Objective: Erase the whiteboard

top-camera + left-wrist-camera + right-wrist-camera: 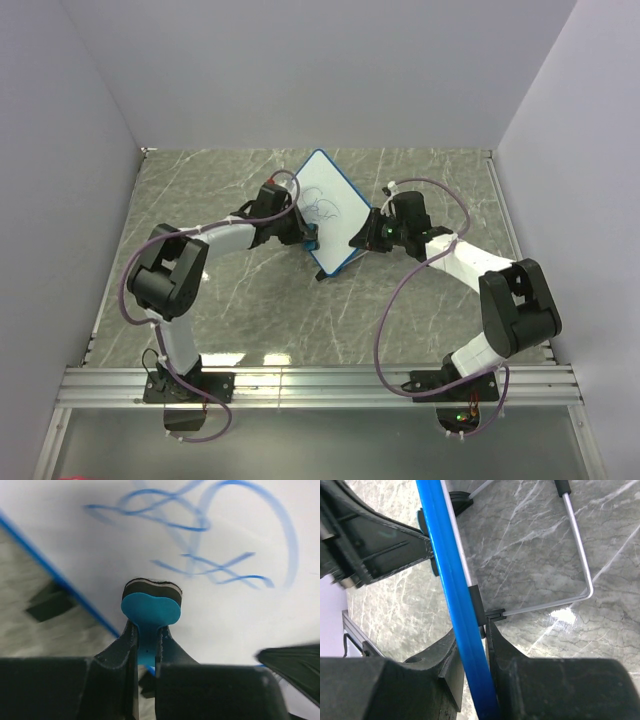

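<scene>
Whiteboard [328, 205] is propped mid-bench toward the far edge, face tilted toward my left arm. Right claw [472, 645] is clamped on its blue rim, bracing it. Left claw [145, 635] is pinched on the eraser [150, 607]. Blue scribbles [200, 545] lie just ahead of the pad, up-face. Pad contact: can't tell. Wire stand [580, 555] sits behind, clear of the path.

A grey marble-patterned table [250, 330] with pale veins is boxed in by plain, pale lavender-white panels: a back wall [320, 70], a left wall [50, 200] and a right wall [590, 150]. A ribbed silver aluminium rail [320, 382] runs along the table's near edge. The light is even, with one bright glare patch [564, 616] on the marble.
</scene>
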`<state>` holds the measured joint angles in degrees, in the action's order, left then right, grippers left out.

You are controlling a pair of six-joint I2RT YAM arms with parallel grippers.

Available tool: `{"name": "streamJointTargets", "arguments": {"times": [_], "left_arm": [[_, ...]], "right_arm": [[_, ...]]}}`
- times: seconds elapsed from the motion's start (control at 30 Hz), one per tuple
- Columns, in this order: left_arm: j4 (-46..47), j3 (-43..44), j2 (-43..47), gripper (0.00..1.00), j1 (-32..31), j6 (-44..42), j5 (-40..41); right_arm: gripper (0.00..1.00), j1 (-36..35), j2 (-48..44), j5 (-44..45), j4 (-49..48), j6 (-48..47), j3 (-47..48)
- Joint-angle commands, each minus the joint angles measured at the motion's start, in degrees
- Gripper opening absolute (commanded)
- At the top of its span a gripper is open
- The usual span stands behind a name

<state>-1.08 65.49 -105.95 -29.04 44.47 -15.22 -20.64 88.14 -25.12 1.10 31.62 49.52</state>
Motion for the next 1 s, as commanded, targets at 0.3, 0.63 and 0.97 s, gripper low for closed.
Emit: {"name": "streamJointTargets", "arguments": {"times": [0.3, 0.63, 0.97], "left_arm": [[-1.7, 6.1, -1.8, 0.00, -3.0, 0.7, -0.6], [-7.2, 20.8, -6.2, 0.00, -8.1, -0.8, -0.1], [-4.2, 11.5, -8.0, 0.00, -0.9, 0.8, -1.3]], "right_arm": [[0.00, -2.6, 3.3, -0.2, 10.6, -5.8, -1.1], [0.00, -2.6, 4.1, -1.0, 10.5, -6.4, -0.6], [0.00, -2.6, 4.2, -0.8, 10.8, -6.7, -0.6]]}}
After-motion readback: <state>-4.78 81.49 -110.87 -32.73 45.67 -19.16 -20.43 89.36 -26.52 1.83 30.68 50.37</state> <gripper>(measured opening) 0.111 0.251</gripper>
